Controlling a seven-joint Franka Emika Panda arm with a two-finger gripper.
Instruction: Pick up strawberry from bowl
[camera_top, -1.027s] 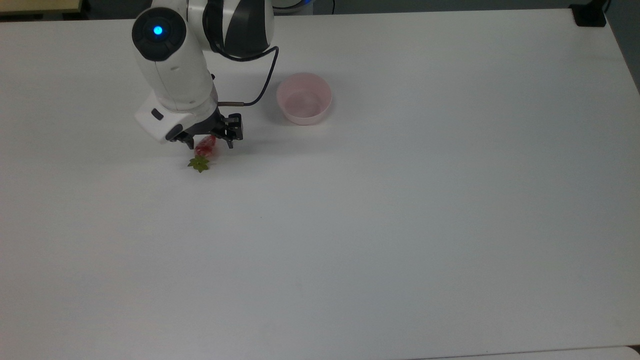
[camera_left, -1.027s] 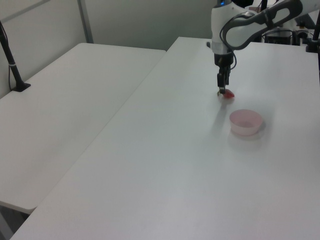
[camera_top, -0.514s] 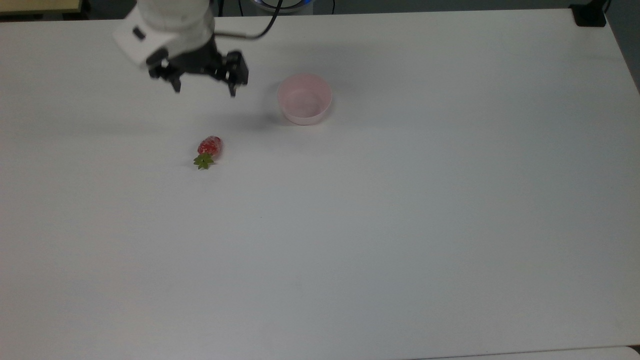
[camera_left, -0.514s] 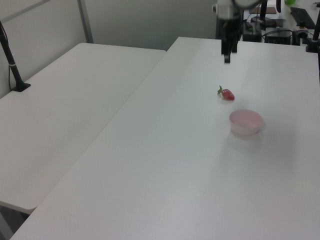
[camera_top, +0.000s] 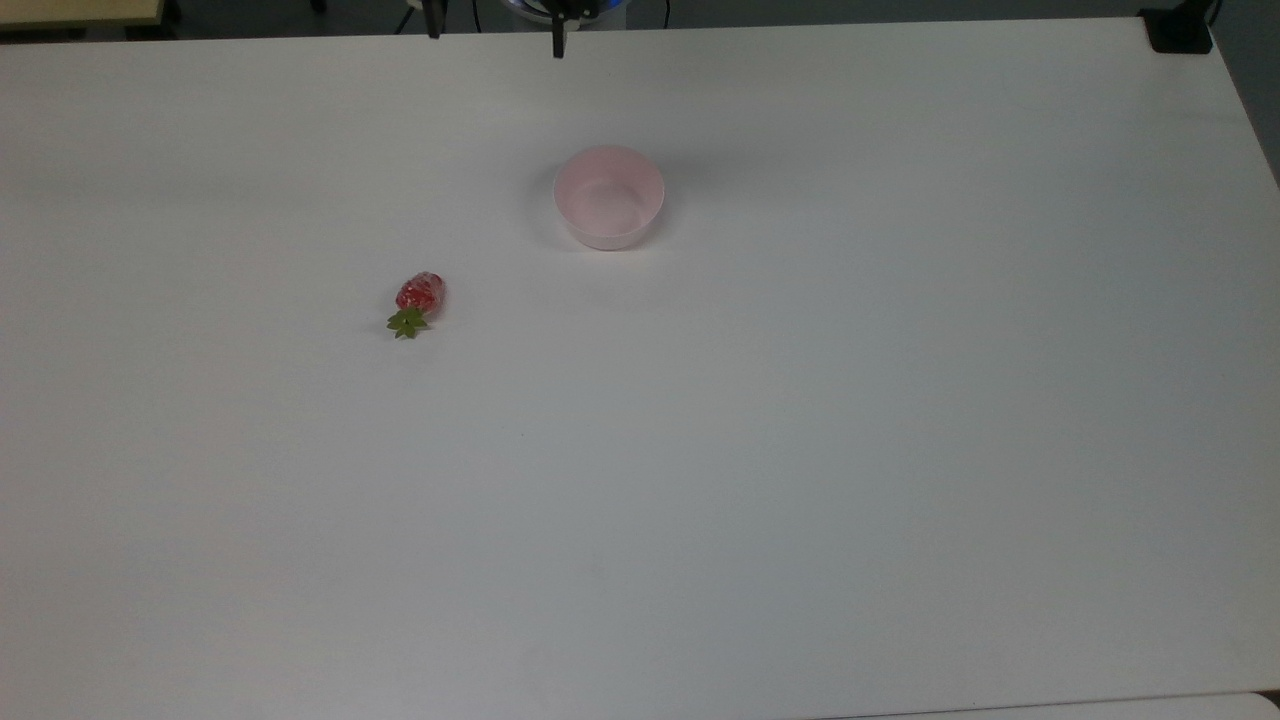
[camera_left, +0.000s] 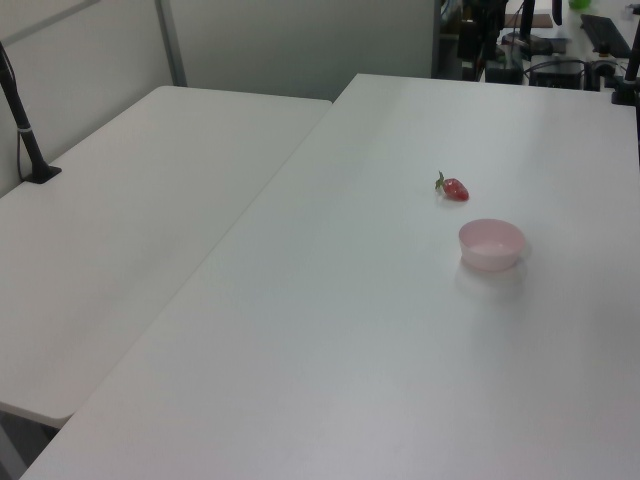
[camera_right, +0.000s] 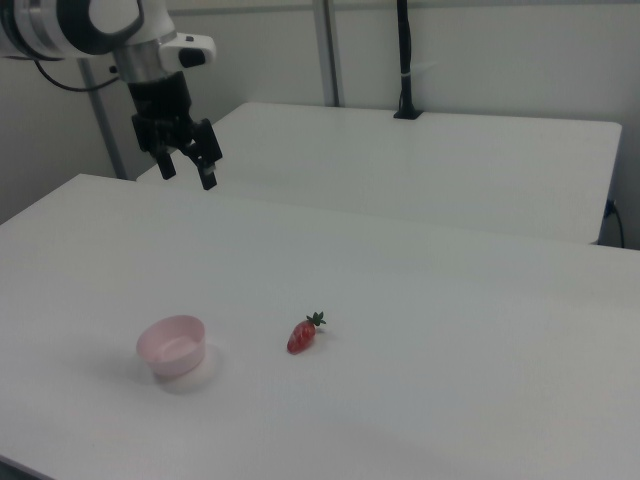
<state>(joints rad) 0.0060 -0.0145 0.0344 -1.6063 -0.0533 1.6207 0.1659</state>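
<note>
Red strawberry (camera_top: 418, 303) lies on our worktop (camera_top: 800, 450) beside the pink bowl (camera_top: 608, 197); our claw (camera_right: 187, 169) hangs spread, empty.

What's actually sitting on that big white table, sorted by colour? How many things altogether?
Red with a green cap: 1, the strawberry, lying on the table apart from the bowl.
Pale pink: 1, the bowl, with nothing in it.
Total: 2.
</note>
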